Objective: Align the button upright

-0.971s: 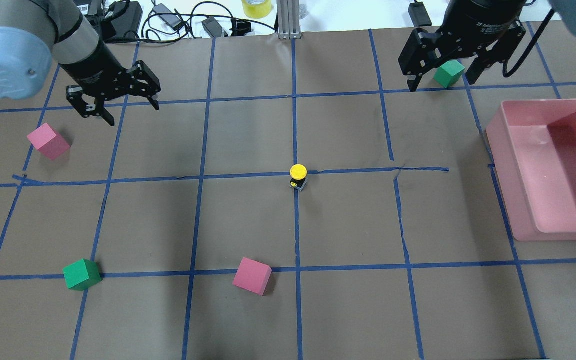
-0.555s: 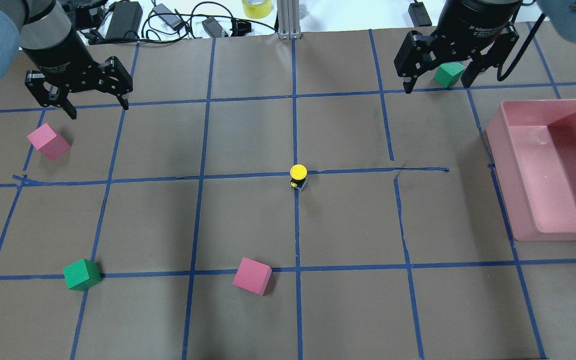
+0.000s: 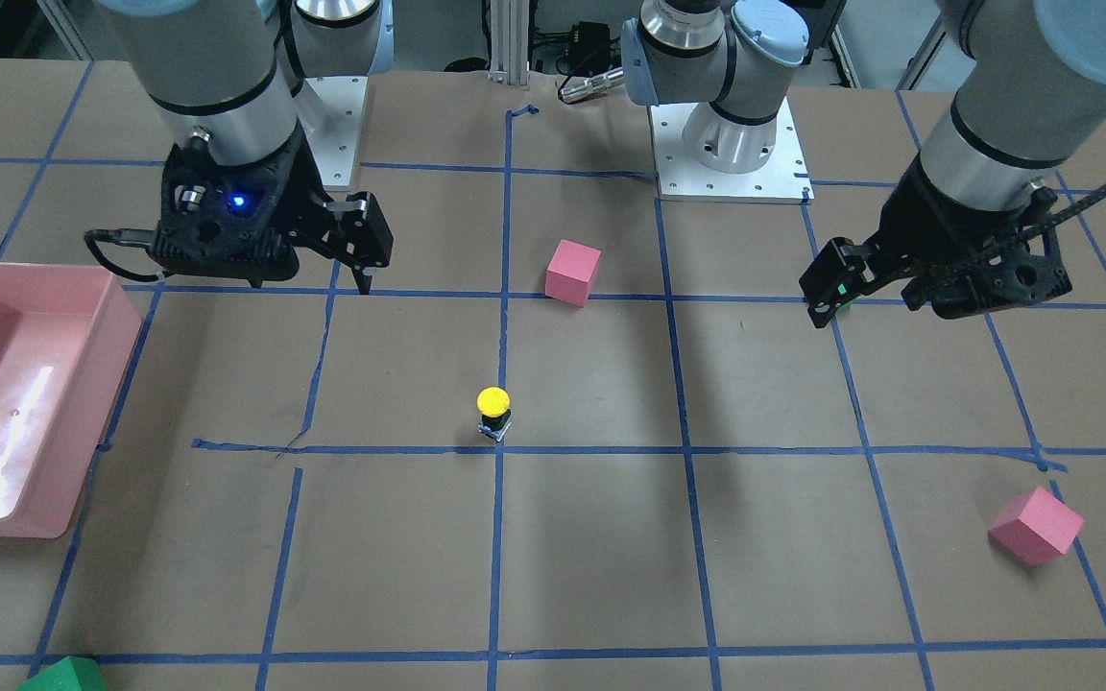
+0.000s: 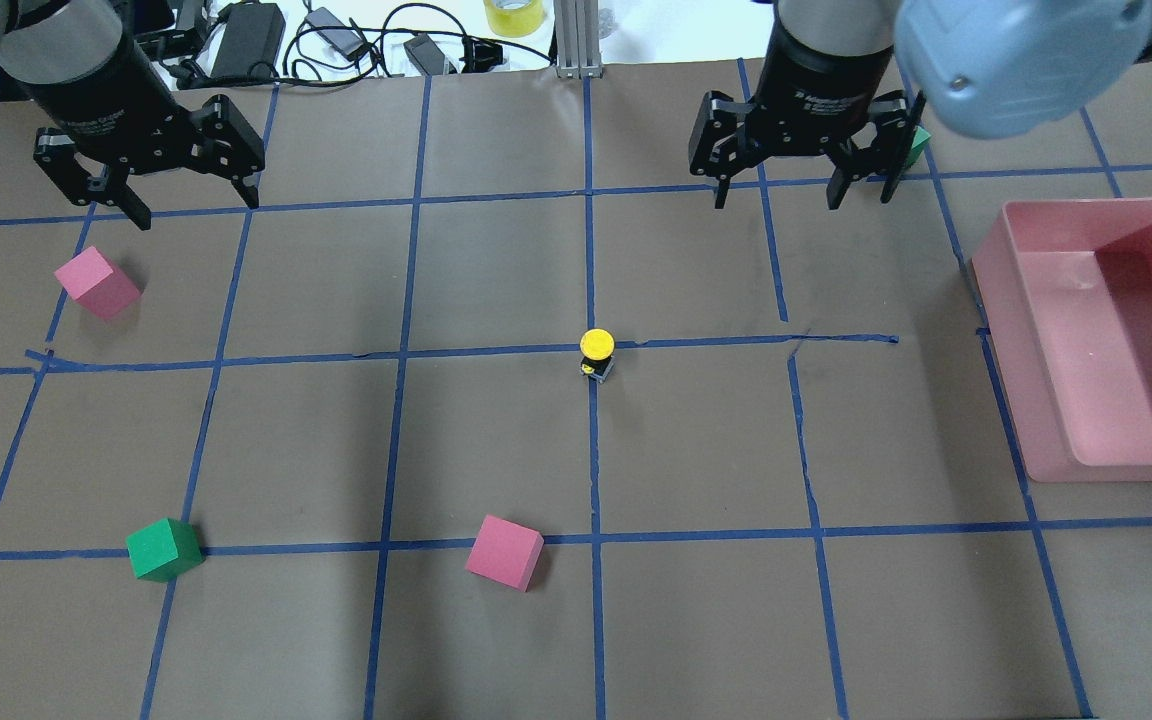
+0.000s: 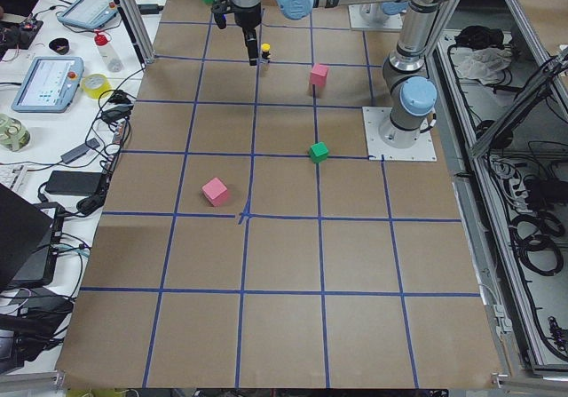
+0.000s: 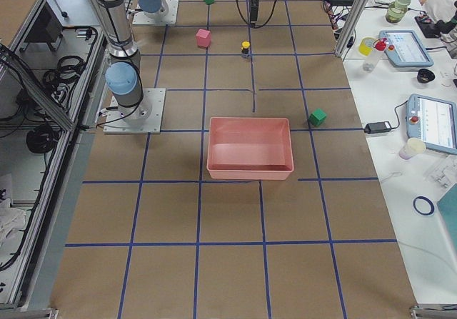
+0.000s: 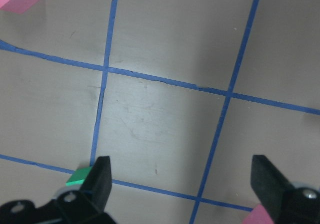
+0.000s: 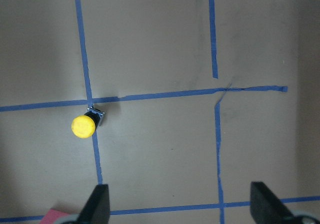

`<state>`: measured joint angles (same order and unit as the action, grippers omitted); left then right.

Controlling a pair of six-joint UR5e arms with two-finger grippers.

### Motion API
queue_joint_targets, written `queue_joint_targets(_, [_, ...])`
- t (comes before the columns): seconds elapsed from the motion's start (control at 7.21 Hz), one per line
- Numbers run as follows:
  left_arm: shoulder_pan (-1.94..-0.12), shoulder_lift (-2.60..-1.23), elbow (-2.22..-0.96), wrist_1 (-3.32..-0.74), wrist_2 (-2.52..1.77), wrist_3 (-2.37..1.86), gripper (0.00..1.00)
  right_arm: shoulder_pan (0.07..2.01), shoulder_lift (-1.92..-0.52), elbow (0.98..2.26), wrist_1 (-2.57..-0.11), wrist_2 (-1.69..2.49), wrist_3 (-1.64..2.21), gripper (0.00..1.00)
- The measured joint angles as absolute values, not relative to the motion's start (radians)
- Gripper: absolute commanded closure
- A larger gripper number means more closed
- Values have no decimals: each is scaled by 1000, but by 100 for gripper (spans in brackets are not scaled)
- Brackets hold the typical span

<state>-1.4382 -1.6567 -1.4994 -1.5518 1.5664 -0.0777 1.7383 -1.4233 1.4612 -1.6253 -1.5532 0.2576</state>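
With the button (image 4: 596, 352) standing seemingly cap-up on the tape crossing at mid-table, I judge it aligned and hold the left gripper (image 4: 196, 210) and right gripper (image 4: 784, 198) wide, empty, well apart from it; I count one button, two pink cubes (image 4: 96, 282) (image 4: 504, 552), two green cubes (image 4: 164, 549) (image 4: 917, 146), one pink bin (image 4: 1011, 360).

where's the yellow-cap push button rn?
Overhead view: the yellow-capped black push button stands mid-table on a blue tape crossing; its nearest neighbour is the pink cube, nearer the robot.
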Motion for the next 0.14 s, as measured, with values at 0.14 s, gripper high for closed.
queue_joint_targets(0.14, [-1441, -1643, -1503, -1555, 1521, -78, 0, 1774, -1400, 1495, -1714, -1549, 336, 0])
